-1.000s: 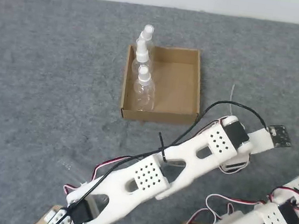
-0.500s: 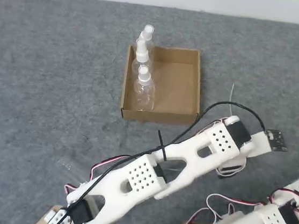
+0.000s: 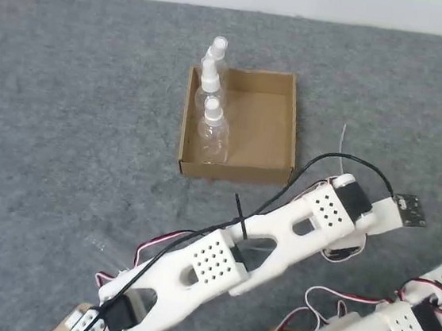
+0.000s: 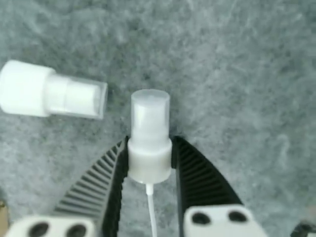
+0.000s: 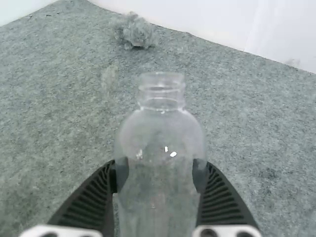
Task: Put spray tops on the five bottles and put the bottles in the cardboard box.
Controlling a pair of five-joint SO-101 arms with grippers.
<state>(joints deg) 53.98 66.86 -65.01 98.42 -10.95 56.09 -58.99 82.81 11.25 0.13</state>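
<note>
My left gripper (image 4: 149, 148) is shut on a white spray top (image 4: 149, 123) with a thin dip tube, just above the grey carpet. A second spray top (image 4: 49, 96) lies on its side close by. My right gripper (image 5: 158, 170) is shut on a clear bottle (image 5: 160, 133) with an open neck. In the high view the cardboard box (image 3: 277, 124) holds three clear bottles (image 3: 211, 132) with spray tops along its left wall. The left arm (image 3: 336, 210) stretches to the carpet just right of the box's front corner. The right arm (image 3: 403, 322) is at the lower right.
A faint clear object (image 3: 104, 246) lies on the carpet at the lower left. A thin white tube (image 3: 342, 143) lies right of the box. A tuft of grey fluff (image 5: 134, 30) sits near the white wall beyond the held bottle.
The left arm's wrist has barely moved. The box, its bottles and the right arm have not moved.
</note>
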